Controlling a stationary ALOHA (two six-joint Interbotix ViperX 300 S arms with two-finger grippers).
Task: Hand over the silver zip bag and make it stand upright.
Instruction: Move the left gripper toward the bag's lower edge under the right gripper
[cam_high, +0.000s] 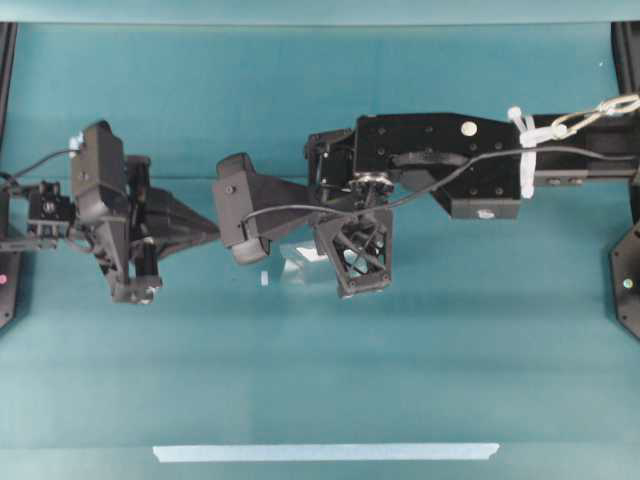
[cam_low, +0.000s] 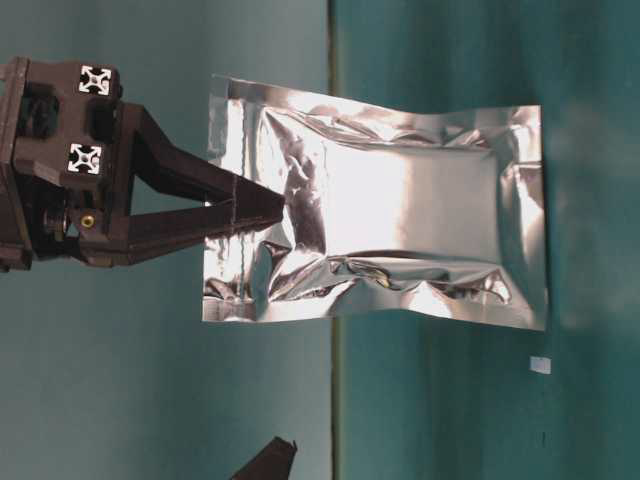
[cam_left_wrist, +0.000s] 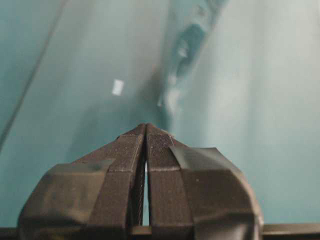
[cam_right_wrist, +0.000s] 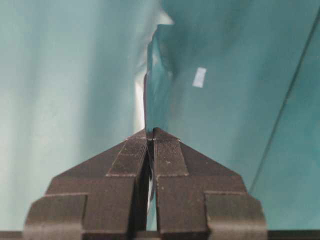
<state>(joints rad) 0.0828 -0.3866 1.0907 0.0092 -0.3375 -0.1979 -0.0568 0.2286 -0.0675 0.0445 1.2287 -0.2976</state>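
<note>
The silver zip bag (cam_low: 400, 220) hangs upright with crinkled foil and a bright centre panel. My right gripper (cam_low: 272, 208) points down and is shut on the bag's top edge. In the right wrist view the jaws (cam_right_wrist: 151, 131) pinch the foil, which runs edge-on ahead of them (cam_right_wrist: 150, 75). From overhead only a sliver of the bag (cam_high: 297, 256) shows under the right wrist. I cannot tell whether its bottom edge touches the table. My left gripper (cam_high: 213, 228) is shut and empty, just left of the bag; its tip shows in the table-level view (cam_low: 270, 458). The left wrist view (cam_left_wrist: 146, 126) shows the bag blurred ahead (cam_left_wrist: 180, 55).
A small white fleck (cam_high: 264, 278) lies on the teal table beside the bag. A pale-blue tape strip (cam_high: 325, 452) runs along the front edge. Black frame posts (cam_high: 628, 280) stand at both sides.
</note>
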